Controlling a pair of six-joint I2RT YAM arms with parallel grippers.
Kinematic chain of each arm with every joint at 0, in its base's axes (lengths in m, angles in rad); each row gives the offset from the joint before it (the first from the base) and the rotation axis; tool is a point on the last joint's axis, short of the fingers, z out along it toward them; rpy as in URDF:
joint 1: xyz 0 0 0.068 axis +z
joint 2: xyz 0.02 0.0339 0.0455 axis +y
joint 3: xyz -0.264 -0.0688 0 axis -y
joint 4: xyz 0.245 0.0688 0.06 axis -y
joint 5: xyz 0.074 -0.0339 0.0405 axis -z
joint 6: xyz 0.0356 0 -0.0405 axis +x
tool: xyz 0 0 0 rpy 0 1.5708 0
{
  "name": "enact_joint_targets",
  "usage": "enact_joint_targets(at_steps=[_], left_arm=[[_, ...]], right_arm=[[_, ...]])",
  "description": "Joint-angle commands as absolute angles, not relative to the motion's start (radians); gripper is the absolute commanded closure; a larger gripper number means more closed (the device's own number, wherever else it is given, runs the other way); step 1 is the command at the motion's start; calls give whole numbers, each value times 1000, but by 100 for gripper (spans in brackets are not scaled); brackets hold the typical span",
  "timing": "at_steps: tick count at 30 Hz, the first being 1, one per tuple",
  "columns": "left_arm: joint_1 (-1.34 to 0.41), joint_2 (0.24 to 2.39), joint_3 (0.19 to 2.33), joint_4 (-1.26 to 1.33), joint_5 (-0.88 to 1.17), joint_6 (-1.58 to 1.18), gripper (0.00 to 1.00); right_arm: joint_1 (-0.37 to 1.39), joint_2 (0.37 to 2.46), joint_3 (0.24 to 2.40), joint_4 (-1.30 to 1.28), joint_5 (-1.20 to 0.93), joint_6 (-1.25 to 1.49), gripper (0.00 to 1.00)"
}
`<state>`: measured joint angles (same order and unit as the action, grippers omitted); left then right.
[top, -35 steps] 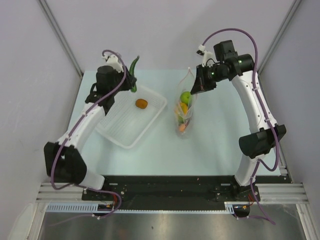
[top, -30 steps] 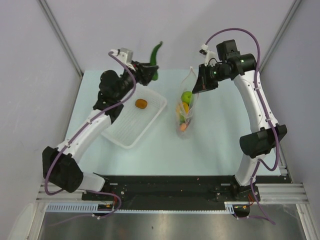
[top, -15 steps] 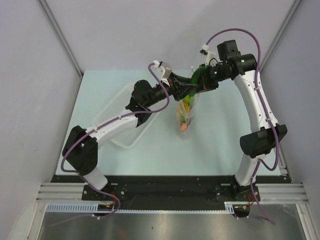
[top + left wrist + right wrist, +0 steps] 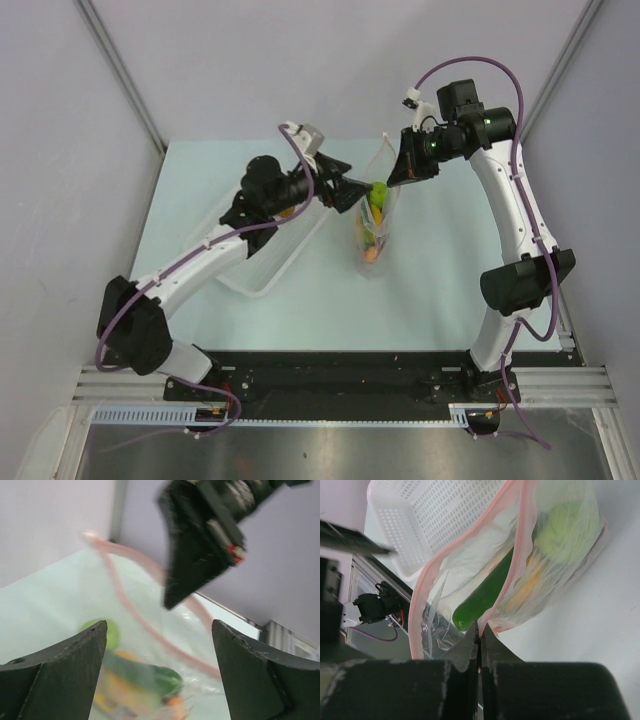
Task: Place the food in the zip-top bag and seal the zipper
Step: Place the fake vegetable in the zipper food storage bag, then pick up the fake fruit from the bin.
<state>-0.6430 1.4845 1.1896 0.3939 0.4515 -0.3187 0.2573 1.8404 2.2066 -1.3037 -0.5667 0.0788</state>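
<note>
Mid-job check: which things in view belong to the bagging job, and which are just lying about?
Job: zip-top bag; its zipper, pinched by the right gripper; cucumber, lime-green ball and orange piece inside it; left gripper, open at the mouth.
Lying about: nothing; the white tray still holds food to bag.

Food (image 4: 145, 676) blurred inside zip-top bag (image 4: 196, 680)

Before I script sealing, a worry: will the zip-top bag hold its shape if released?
Probably not: the zip-top bag looks thin and crinkled, its mouth apparently raised only where the right gripper pinches the zipper. The food inside should anchor its bottom, so it would likely slump, not slide.
</note>
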Motion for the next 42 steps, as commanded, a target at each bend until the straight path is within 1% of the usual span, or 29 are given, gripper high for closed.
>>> enact_joint_targets(at_steps=[1,5,8,9,10,14,18,22,26,29,32,35,39,42], left_arm=[[-505,1382,1202,229,387,-309,10],[-419,1433,1246,-22,264,-178,8],[-342,1511,1258,-95,215,-144,8],[-324,1537,1291,-127,197,-112,8],[-319,1596,1304,-155,145,-98,8],[-308,1709,1310,-182,92,-72,7],[-302,1822,1348,-164,19,-103,3],[-293,1916,1410,-175,2,-132,2],[-290,1994,1442,-169,-25,-91,1],[-284,2038,1494,-198,20,-97,2],[-284,2048,1511,-219,31,-89,6],[-284,2036,1497,-247,29,-71,7],[-282,2016,1453,-261,40,-61,4],[-282,2034,1479,-302,38,-75,4]], right_arm=[[255,1830,2218,-1279,-580,87,100],[253,1829,2220,-1278,-575,86,100],[253,1828,2220,-1278,-569,86,100],[253,1827,2218,-1278,-569,86,100],[253,1825,2218,-1276,-568,89,100],[255,1828,2218,-1273,-568,89,100],[256,1830,2218,-1272,-568,91,100],[256,1827,2214,-1276,-565,86,100],[253,1824,2212,-1281,-563,84,100],[252,1824,2212,-1281,-561,83,100],[250,1825,2214,-1281,-561,83,100],[247,1825,2214,-1279,-564,83,100],[249,1830,2214,-1273,-572,84,100],[249,1833,2214,-1273,-580,86,100]])
